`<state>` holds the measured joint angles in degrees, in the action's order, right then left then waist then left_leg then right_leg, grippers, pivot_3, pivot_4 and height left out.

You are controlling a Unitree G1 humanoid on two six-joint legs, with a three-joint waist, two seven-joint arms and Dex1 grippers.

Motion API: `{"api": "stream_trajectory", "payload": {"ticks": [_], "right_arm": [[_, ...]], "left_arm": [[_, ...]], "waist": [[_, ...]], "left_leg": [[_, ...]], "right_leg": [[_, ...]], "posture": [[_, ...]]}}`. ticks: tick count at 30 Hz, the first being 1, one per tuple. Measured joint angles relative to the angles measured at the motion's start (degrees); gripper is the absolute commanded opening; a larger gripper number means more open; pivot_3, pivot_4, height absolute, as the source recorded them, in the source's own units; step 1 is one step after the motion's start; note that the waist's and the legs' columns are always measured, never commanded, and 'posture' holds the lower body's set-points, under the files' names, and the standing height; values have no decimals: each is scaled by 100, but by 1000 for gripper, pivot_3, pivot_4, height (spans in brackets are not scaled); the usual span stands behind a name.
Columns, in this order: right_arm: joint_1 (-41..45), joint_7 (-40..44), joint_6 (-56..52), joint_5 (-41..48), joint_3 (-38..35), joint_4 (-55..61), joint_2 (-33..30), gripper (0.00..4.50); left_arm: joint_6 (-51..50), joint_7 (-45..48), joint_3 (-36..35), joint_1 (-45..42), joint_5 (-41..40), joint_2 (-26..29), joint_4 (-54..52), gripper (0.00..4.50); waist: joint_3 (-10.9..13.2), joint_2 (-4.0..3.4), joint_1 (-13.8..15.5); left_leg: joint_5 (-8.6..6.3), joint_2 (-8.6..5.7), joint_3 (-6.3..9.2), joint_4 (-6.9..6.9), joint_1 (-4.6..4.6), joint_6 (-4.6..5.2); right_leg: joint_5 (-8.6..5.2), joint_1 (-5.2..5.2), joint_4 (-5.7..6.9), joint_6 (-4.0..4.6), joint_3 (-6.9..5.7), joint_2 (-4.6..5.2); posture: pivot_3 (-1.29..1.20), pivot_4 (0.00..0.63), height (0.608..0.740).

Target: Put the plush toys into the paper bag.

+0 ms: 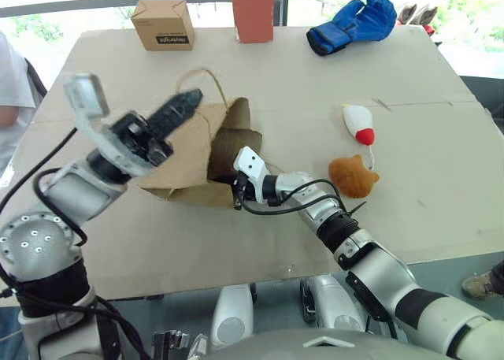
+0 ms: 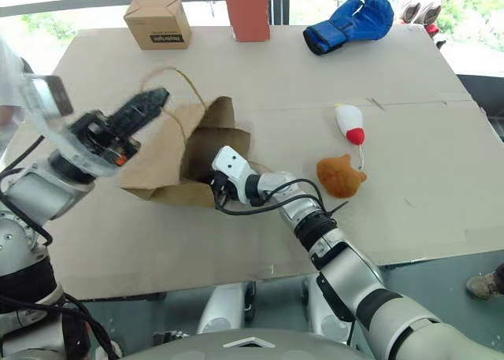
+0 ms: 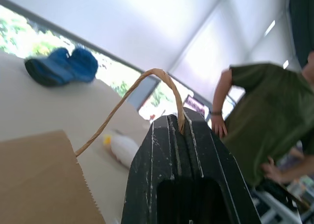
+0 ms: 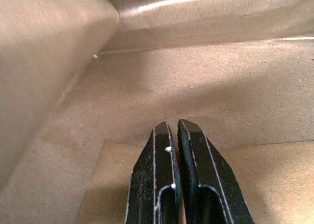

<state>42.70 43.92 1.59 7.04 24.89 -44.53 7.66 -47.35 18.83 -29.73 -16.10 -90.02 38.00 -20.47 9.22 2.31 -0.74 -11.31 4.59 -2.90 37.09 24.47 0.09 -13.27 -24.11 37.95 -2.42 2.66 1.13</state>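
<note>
Left pincer (image 3: 180, 123) pinching paper bag (image 1: 185, 159) handle (image 3: 128, 94)

Your two head eyes look down over the same table (image 1: 441, 218). Your left wrist view looks upward along its fingers; your right wrist view sits close inside the paper bag (image 4: 73, 62).

Silver-grey jointed arms with black bands and screw-dotted shoulders, black looping cables, white wrist camera housings, black scuffed two-fingered left hand (image 1: 183, 105)

Paper bag (image 1: 185, 159) lies mid-table — both plush toys (image 1: 353, 176) to its right, box (image 1: 164, 24) behind.
</note>
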Motion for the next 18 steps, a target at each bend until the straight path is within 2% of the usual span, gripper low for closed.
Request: {"api": "stream_trajectory", "payload": {"ticks": [7,9,11,12,13,14,17,18], "right_arm": [[-86,-42,-162,25,-303,235,-24,12],[-210,20,-529,200,-473,774,-142,503],[-337,173,-933,418,-605,1568,-420,1333],[-532,290,-1624,737,-836,2875,-948,1583],[-696,311,-2041,928,-916,3572,-1217,2156],[-759,305,-2206,999,-969,3846,-1319,2365],[-1241,22,-3621,1417,-1445,6105,-2402,3823],[-1289,-23,-3762,1454,-1517,6307,-2502,4108]], "left_arm": [[25,164,18,374,182,73,-29,0],[53,359,111,499,466,77,-29,0],[124,539,165,538,676,63,-30,0],[216,721,228,567,870,24,-26,0],[239,778,258,595,941,-10,-18,0],[253,799,277,603,960,-22,-18,0],[322,959,361,589,1162,-151,34,0],[333,972,361,589,1183,-152,47,0]], "waist": [[4,-5,8],[6,-9,10],[8,-12,8],[10,-15,12],[12,-18,23],[12,-18,25],[11,-17,37],[10,-15,15]], "left_leg": [[-1,-5,5,-4,-34,-3],[-1,-5,6,-6,-21,-3],[-1,-5,12,-6,6,-3],[-1,-6,16,-14,22,-3],[-1,-12,14,-22,25,-3],[-1,-13,14,-26,27,-3],[-1,-22,9,-34,33,-3],[-1,-21,7,-35,28,-2]], "right_leg": [[-1,38,-9,2,-14,15],[-1,31,-9,2,-16,15],[-1,8,-10,2,-22,15],[-1,-7,-13,2,-26,17],[-1,-12,-15,1,-27,23],[-2,-16,-15,1,-27,24],[-2,-25,-19,0,-27,34],[-2,-25,-19,0,-25,33]], "posture": [[0,150,740],[0,150,740],[0,150,740],[0,150,740],[0,150,740],[0,150,740],[0,150,740],[0,150,740]]}}
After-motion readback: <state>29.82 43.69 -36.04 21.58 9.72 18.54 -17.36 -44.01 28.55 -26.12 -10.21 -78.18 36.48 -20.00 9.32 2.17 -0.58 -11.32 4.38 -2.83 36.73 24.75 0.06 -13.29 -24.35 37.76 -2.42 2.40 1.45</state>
